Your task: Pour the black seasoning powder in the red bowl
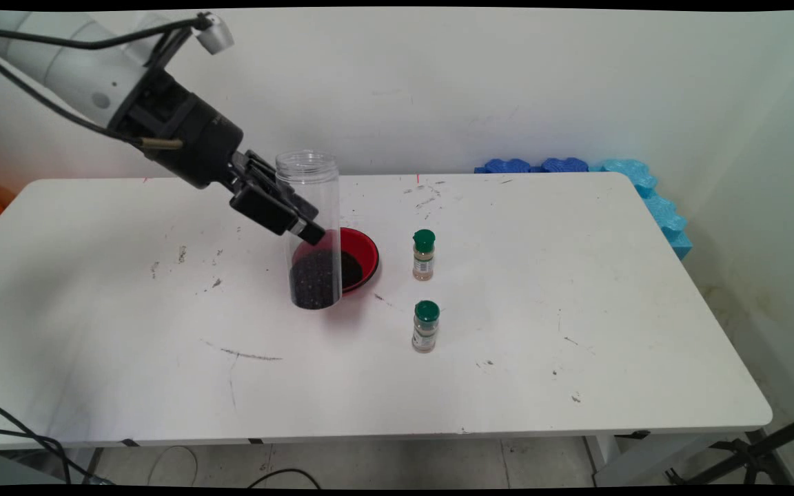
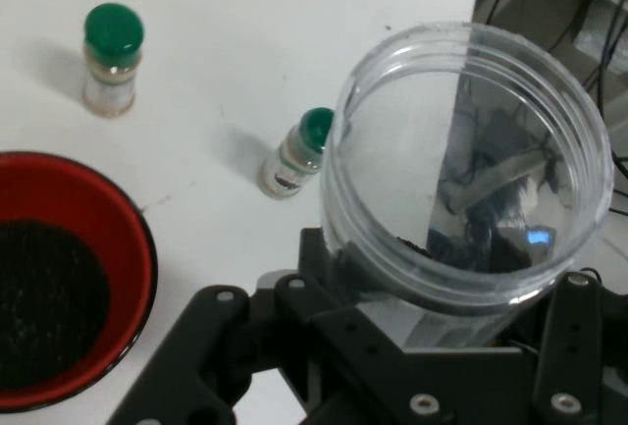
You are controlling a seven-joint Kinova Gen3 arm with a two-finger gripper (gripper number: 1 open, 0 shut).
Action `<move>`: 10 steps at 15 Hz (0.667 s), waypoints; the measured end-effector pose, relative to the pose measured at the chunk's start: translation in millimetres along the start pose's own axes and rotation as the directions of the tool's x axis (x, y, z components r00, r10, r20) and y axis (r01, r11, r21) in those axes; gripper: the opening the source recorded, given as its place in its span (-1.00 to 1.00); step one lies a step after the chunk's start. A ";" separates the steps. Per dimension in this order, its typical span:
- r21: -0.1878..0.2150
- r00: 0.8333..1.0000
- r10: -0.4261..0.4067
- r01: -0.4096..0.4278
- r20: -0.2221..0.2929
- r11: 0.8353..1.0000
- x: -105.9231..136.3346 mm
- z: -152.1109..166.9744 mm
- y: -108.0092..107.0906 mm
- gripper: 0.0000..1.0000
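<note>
My gripper (image 1: 304,224) pinches a clear jar (image 1: 313,227), upright, just in front of the red bowl (image 1: 364,252); two spice bottles (image 1: 423,255) stand right of the bowl.

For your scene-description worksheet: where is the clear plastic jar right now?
In the main view the clear jar stands upright left of table centre, clamped in the gripper, just in front of the red bowl; two spice bottles stand to its right.

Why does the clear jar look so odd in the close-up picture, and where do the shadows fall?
Hand view: the clear jar sits right at the camera, so its open rim looms large and its wall warps and mirrors the gripper behind it. Main view: soft, even light; the two green-capped spice bottles cast only faint shadows on the white table, and the red bowl is sharp.
</note>
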 end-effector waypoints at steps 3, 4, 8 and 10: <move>0.007 0.996 -0.084 0.084 0.010 0.996 2.4 6.0 -10.3 -1.00; 0.009 0.994 -0.113 0.113 0.014 0.994 2.7 8.0 -13.6 -1.00; 0.024 0.962 -0.271 0.270 0.020 0.962 2.3 14.6 -29.4 -1.00; 0.034 0.933 -0.360 0.359 0.020 0.933 0.6 16.5 -37.8 -1.00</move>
